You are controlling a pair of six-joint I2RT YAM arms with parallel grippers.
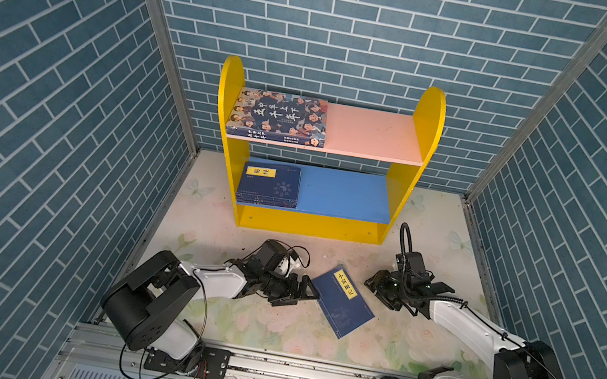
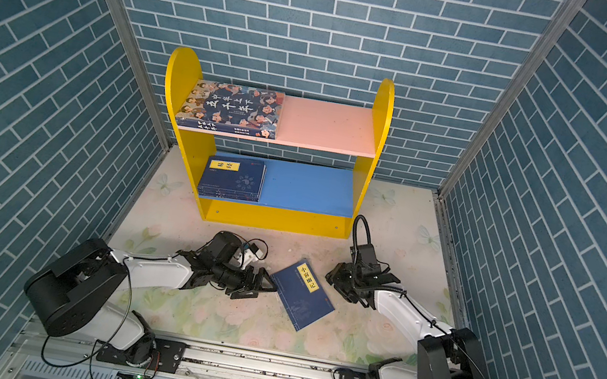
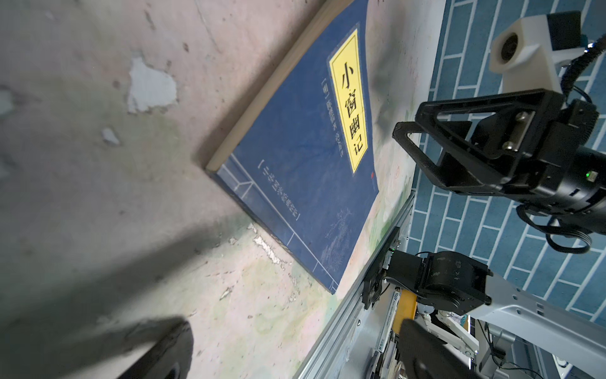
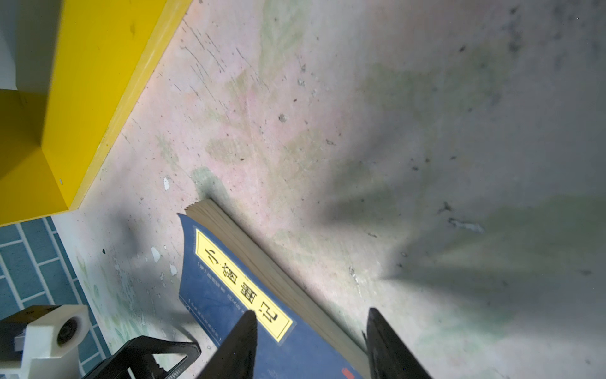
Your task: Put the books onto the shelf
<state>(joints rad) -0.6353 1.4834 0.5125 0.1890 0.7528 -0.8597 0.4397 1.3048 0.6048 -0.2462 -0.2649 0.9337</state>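
One thin navy book with a yellow title label (image 1: pixel 341 302) (image 2: pixel 302 296) lies flat and askew on the floral table, between my two grippers. My left gripper (image 1: pixel 301 290) (image 2: pixel 261 282) sits at its left corner, jaws wide open and empty; in the left wrist view (image 3: pixel 292 354) the book (image 3: pixel 305 164) lies ahead of it. My right gripper (image 1: pixel 377 287) (image 2: pixel 337 280) hovers by the book's far right edge, open. In its wrist view (image 4: pixel 311 341) the fingertips frame the book's page edge (image 4: pixel 223 295) without touching. The shelf (image 1: pixel 226 101) (image 2: pixel 364 193) holds the thick book (image 1: pixel 278 116) on pink, thin books (image 1: pixel 269 184) on blue.
The right halves of the pink board (image 1: pixel 375 133) and the blue board (image 1: pixel 347 194) are bare. Blue brick-pattern walls (image 1: pixel 53 113) close in three sides. A metal rail (image 1: pixel 303 372) carrying both arm bases runs along the table's front edge.
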